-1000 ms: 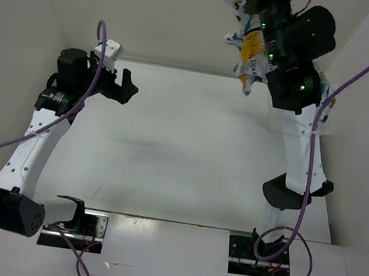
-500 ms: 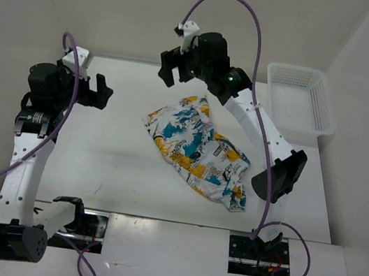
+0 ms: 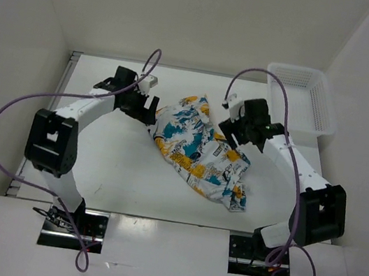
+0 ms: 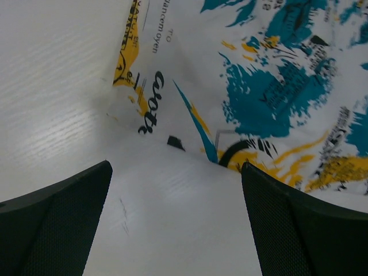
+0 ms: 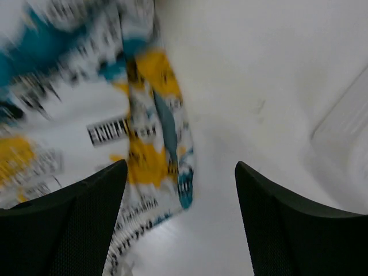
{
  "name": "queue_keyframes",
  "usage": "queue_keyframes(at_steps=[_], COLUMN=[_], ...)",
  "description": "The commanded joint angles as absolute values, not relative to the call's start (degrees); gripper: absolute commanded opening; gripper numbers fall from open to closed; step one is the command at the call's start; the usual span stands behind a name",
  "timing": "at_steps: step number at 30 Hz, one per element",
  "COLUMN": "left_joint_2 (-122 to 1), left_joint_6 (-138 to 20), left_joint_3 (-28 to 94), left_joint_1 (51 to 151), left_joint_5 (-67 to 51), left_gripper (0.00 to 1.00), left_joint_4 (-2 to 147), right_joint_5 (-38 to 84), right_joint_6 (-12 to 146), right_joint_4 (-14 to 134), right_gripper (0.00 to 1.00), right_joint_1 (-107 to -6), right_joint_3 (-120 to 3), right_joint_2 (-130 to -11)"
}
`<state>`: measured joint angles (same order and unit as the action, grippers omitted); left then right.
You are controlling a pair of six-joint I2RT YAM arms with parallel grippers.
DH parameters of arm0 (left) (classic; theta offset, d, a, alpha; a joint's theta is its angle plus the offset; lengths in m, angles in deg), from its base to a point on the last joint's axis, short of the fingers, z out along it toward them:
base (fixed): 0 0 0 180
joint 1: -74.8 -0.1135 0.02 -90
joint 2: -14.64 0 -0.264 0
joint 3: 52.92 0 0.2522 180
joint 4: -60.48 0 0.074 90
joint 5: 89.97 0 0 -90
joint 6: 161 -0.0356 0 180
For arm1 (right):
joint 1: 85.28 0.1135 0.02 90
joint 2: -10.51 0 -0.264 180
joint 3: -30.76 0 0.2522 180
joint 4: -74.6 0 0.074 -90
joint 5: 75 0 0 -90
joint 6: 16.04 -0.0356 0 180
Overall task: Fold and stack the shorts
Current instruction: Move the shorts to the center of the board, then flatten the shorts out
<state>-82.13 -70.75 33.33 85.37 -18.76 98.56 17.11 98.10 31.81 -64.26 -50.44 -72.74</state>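
Both arms have dropped to flank the shorts, crumpled mid-tabletop, left claw and right claw spread, empty (light, floppy cloth, I judge, best pinched at edge corners).

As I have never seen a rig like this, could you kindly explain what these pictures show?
These are two robot arms bolted side by side at the near edge of a white table. The wide picture looks down from above and behind them. The other two pictures come from a small camera on each wrist, so the dark shapes at the bottom are that arm's own fingers. On the table lie the shorts, crumpled, with a teal, yellow and black print. A white mesh basket sits at the far right. The left gripper and the right gripper are both open, one at each side of the shorts, and neither holds anything.
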Motion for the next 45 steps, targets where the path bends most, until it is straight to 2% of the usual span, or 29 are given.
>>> queue_keyframes(at_steps=[1, 9, 13, 14, 16, 18, 19, 21, 22, 25, 28, 31, 32, 33, 34, 35, 37, 39, 41, 45], left_joint_2=[-88.5, -97.6, -97.1, -97.1, -97.1, -97.1, -97.1, -94.7, -93.3, -84.6, -73.2, -67.1, -63.8, -62.5, -60.9, -60.9, -62.5, -66.9, -75.6, -86.9], left_joint_6=[-71.0, -71.0, -71.0, -71.0, -71.0, -71.0, -71.0, -71.0, -71.0, -71.0, -71.0, -71.0, -71.0, -71.0, -71.0, -71.0, -71.0, -71.0, -71.0, -71.0], left_joint_3=[37.9, 35.9, 32.2, 31.6, 31.0, 31.0, 30.4, 28.9, 26.3, 20.9, 14.6, 13.7, 15.0, 16.4, 18.0, 21.2, 24.3, 30.1, 34.2, 40.2], left_joint_1=[87.4, 92.6, 93.3, 93.9, 93.9, 93.9, 93.9, 93.0, 91.9, 90.0, 88.4, 88.4, 88.4, 88.4, 88.4, 88.4, 88.4, 87.0, 84.9, 79.9], left_joint_5=[-16.9, -5.9, -1.7, -1.2, -1.2, -0.4, 1.3, 2.1, 2.9, 4.9, 4.9, 0.4, -4.1, -6.6, -9.3, -11.3, -13.5, -14.0, -14.0, -11.2], left_gripper=[1.00, 1.00, 0.68, 0.52, 0.32, 0.05, 0.03, 0.01, 0.00, 0.00, 0.00, 0.00, 0.04, 0.37, 0.55, 0.68, 0.86, 0.87, 0.89, 0.90], left_joint_4=[96.0, 91.1, 89.8, 89.8, 93.4, 96.9, 98.0, 100.5, 101.8, 104.0, 109.9, 118.0, 119.5, 120.6, 120.6, 119.2, 111.6, 108.1, 105.9, 103.2], right_joint_5=[16.5, 21.9, 22.5, 22.6, 22.6, 22.6, 22.6, 22.6, 23.1, 23.6, 24.2, 24.2, 24.9, 24.9, 24.9, 24.9, 24.3, 26.7, 28.5, 33.1], right_joint_6=[107.4, 112.9, 116.7, 118.5, 119.6, 120.2, 120.2, 120.2, 120.2, 119.1, 118.5, 116.2, 115.0, 112.7, 111.9, 111.9, 110.9, 110.3, 108.9, 110.0], right_joint_4=[31.4, 26.9, 25.2, 24.6, 24.1, 24.7, 24.7, 27.1, 27.7, 31.0, 33.2, 33.9, 34.5, 34.5, 33.8, 33.0, 30.9, 28.8, 25.9, 20.8], right_gripper=[0.82, 0.84, 0.80, 0.78, 0.68, 0.60, 0.49, 0.37, 0.25, 0.10, 0.06, 0.04, 0.13, 0.22, 0.30, 0.33, 0.35, 0.35, 0.40, 0.57], right_joint_1=[-65.9, -66.6, -66.6, -66.6, -64.5, -62.4, -60.5, -59.3, -58.6, -56.5, -52.9, -50.2, -49.7, -49.7, -49.7, -50.2, -51.7, -56.3, -59.9, -68.1], right_joint_3=[-41.8, -32.1, -30.8, -30.8, -30.8, -31.3, -32.6, -34.7, -35.6, -39.2, -44.1, -50.0, -51.5, -54.8, -56.2, -57.3, -58.8, -60.2, -60.2, -59.1], right_joint_2=[-68.6, -67.5, -68.7, -69.3, -70.1, -71.3, -71.3, -73.6, -74.4, -77.9, -81.3, -83.9, -83.9, -84.5, -84.5, -84.5, -83.9, -83.9, -83.9, -83.9])
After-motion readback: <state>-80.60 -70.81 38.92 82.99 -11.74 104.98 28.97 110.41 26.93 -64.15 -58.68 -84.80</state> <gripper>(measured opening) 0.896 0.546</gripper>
